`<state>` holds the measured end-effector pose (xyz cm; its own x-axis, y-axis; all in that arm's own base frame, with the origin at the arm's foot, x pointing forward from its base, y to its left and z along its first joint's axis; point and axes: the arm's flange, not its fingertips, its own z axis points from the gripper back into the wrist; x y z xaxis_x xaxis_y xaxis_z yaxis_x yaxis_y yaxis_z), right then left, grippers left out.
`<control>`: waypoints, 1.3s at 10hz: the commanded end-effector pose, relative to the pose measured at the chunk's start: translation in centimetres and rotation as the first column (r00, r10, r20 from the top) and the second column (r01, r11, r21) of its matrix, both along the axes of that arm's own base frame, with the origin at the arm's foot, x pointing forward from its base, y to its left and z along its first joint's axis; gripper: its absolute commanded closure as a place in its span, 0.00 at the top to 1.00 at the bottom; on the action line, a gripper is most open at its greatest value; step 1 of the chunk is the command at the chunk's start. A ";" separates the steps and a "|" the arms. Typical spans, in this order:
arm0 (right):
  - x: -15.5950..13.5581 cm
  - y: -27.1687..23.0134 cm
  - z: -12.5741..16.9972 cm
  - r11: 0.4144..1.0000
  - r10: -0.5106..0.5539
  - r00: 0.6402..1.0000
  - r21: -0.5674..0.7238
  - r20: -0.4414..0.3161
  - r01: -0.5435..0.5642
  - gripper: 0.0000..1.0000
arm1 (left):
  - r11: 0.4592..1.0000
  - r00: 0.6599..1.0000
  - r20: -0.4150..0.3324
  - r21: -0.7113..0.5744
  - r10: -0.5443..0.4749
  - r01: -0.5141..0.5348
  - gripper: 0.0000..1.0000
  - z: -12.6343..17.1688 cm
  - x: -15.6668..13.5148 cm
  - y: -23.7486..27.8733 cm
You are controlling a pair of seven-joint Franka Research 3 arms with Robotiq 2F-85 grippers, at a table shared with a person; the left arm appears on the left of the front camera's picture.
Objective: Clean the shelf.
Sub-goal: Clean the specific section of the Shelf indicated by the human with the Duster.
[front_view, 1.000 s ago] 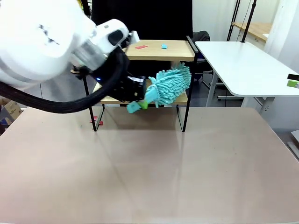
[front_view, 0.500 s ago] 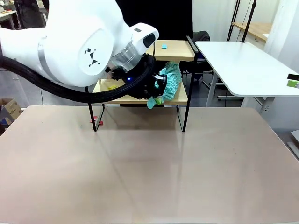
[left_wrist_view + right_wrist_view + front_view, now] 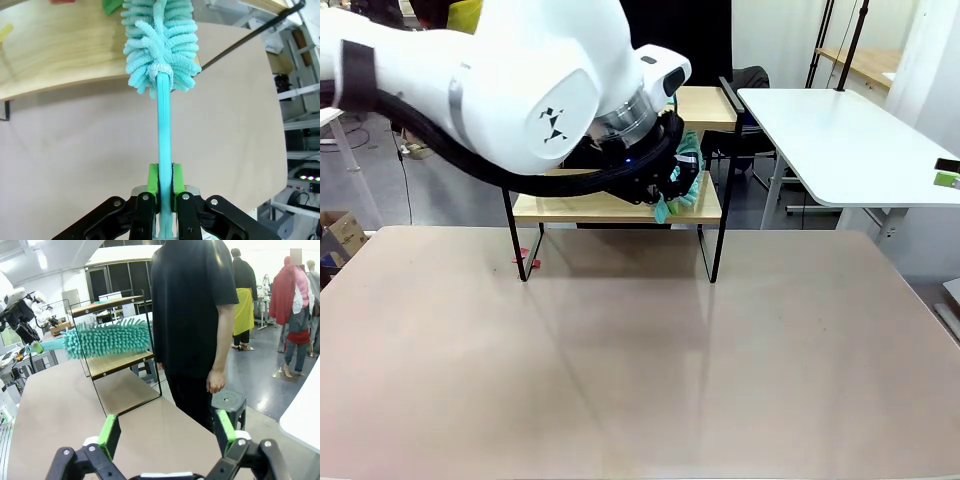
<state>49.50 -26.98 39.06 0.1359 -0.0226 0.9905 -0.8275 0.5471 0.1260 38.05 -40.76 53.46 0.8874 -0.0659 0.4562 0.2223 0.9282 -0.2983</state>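
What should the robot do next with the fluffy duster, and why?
Probably sweep the duster sideways along the lower board of the shelf. The left gripper is shut on the handle, the fluffy head is over that board, and a green scrap and a yellow scrap lie on the wood nearby.

beige counter [image 3: 640, 360] in front of me, small red bit [image 3: 530, 264] on it toward the far left. white table [image 3: 840, 130] off to my right, a small green and black item [image 3: 946, 180] at its right edge. cardboard box [image 3: 342, 238] on the floor at left. person in a black tee [image 3: 192, 315] stands just beside a black stool [image 3: 227, 401]; more people [image 3: 295, 315] farther back.
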 end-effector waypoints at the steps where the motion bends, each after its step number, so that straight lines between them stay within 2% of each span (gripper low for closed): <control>1: 0.1 0.2 0.3 1.000 0.002 1.000 -0.004 0.004 -0.002 1.00 | 1.000 0.999 -0.043 -0.003 0.003 -0.003 0.13 -0.2 2.5 -3.2; 3: 0.1 0.2 0.3 1.000 0.002 1.000 -0.004 0.004 -0.002 1.00 | 1.000 0.997 -0.071 0.016 0.020 -0.019 0.13 -1.5 3.8 -4.2; 5: 0.1 0.2 0.3 1.000 0.002 1.000 -0.004 0.004 -0.002 1.00 | 0.998 0.995 -0.094 0.062 0.038 -0.032 0.13 -2.5 4.0 -4.1; 7: 0.1 0.2 0.3 1.000 0.002 1.000 -0.004 0.004 -0.002 1.00 | 0.995 0.992 -0.091 0.055 0.084 -0.080 0.13 -2.5 4.1 -4.0; 8: 0.1 0.2 0.3 1.000 0.002 1.000 -0.004 0.004 -0.002 1.00 | 0.999 0.995 -0.097 0.041 0.003 0.001 0.13 -3.3 4.0 -3.3; 10: 0.1 0.2 0.3 1.000 0.002 1.000 -0.004 0.004 -0.002 1.00 | 0.999 0.995 -0.098 0.044 0.020 -0.016 0.13 -3.1 4.0 -3.3; 13: 0.1 0.2 0.3 1.000 0.002 1.000 -0.004 0.004 -0.002 1.00 | 0.995 0.986 -0.160 0.100 0.040 -0.024 0.13 -3.6 4.6 -1.2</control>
